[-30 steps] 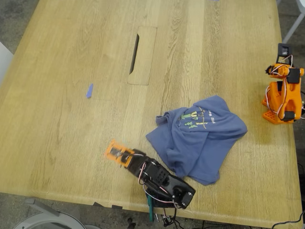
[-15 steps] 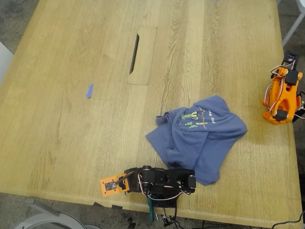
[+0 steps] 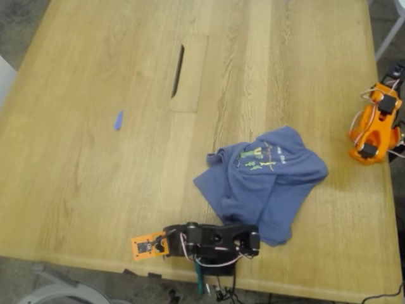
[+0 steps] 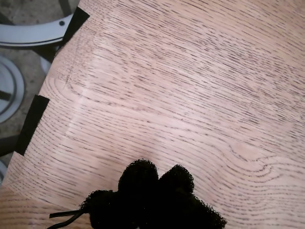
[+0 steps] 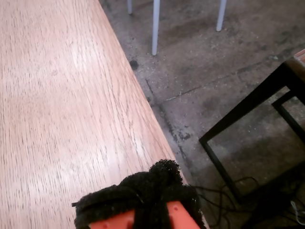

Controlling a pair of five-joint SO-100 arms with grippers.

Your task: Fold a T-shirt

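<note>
The T-shirt [image 3: 266,183] lies crumpled at the table's [image 3: 95,158] 5 o'clock area. Soft, light, limp cotton: grasp at a hem corner. My first gripper [image 4: 152,191] and my second gripper [image 5: 143,195]: jaw state cannot be determined.

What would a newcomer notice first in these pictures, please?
The crumpled blue T-shirt stands out first, lying on the wooden table toward the exterior view's lower right. Next come the two arms: one folded low at the near edge, the other at the right edge, neither touching the shirt.

T-shirt [image 3: 262,183] chest text seems too blurred to read.
</note>
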